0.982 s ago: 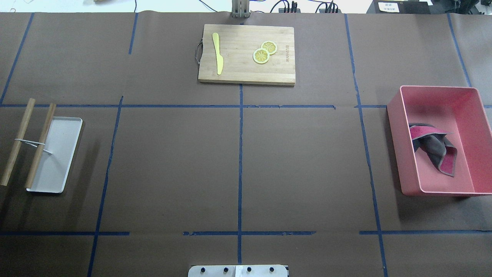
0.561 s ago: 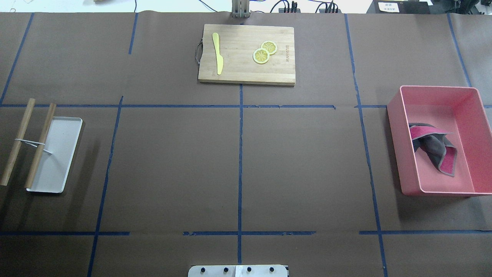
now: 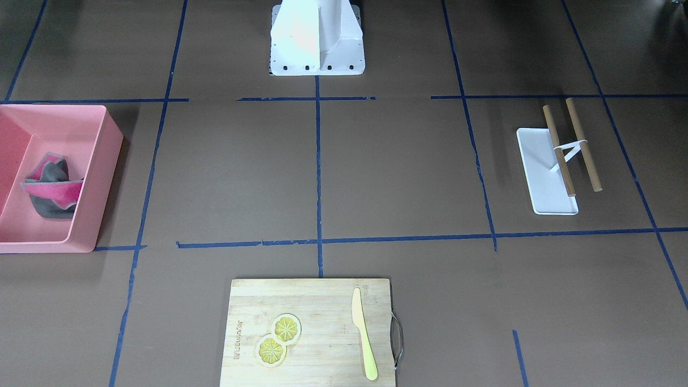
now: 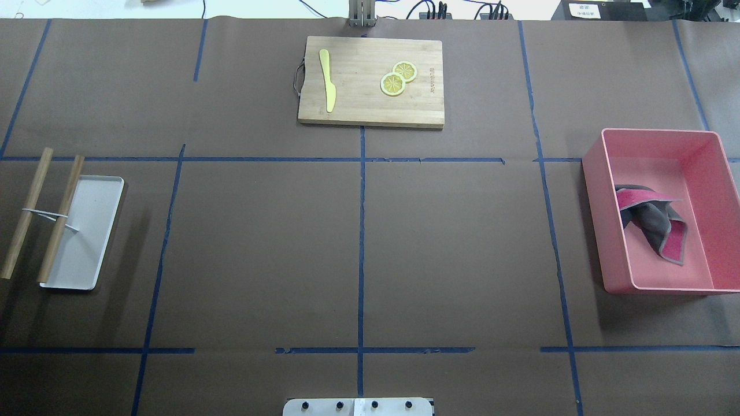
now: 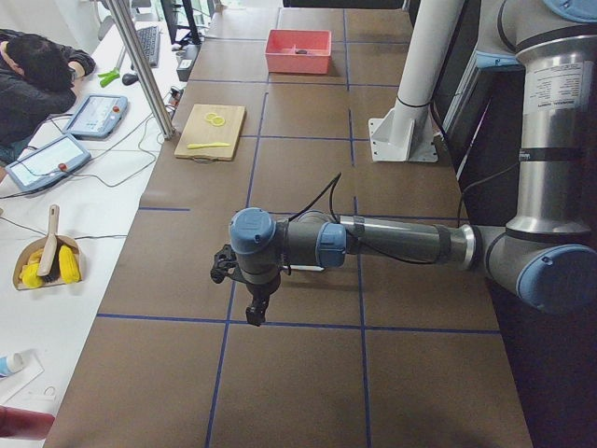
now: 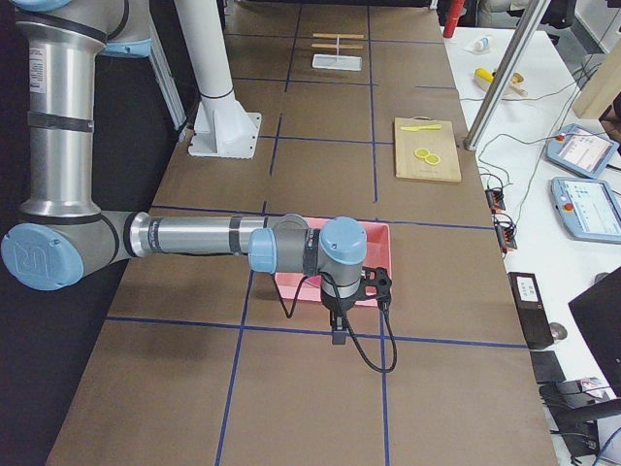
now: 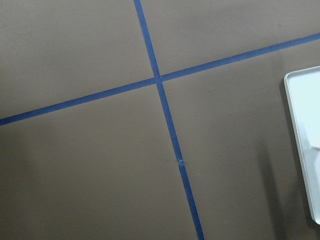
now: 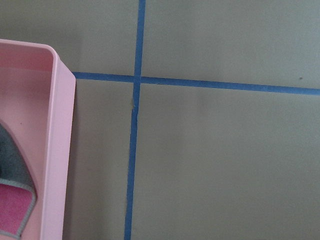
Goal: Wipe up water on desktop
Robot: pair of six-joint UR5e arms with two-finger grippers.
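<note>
EDITOR: What fills the frame?

PHOTOGRAPHER: A brown table (image 4: 260,248), ruled into rectangles by blue tape (image 4: 361,242). It runs under everything, from the robot's base plate (image 4: 358,407) to the far edge. Whether any of it is wet cannot be told.

EDITOR: And on it?

PHOTOGRAPHER: At the far edge, centre, is a wooden cutting board (image 4: 358,107) carrying a yellow knife (image 4: 328,81) and two overlapping lemon slices (image 4: 393,84). On the robot's right sits a pink bin (image 4: 595,231) with a crumpled pink-and-grey cloth (image 4: 653,222) lying inside. On its left are a white tray (image 4: 87,242) and two wooden sticks (image 4: 26,214) joined by a white stand (image 4: 43,215). The stand holds both sticks up above the tray.

EDITOR: The arms?

PHOTOGRAPHER: Both are stretched out level above the table, wrists pointing down. The left arm (image 5: 392,245) hangs near the tray, whose corner shows in its wrist camera beside a tape crossing. The right arm (image 6: 194,236) hangs just beside the bin, and its wrist camera catches the bin's corner and a bit of the cloth.

EDITOR: The jaws, spread or pressed together?

PHOTOGRAPHER: Cannot tell for either arm. They appear only in the side views, small and dark.
</note>
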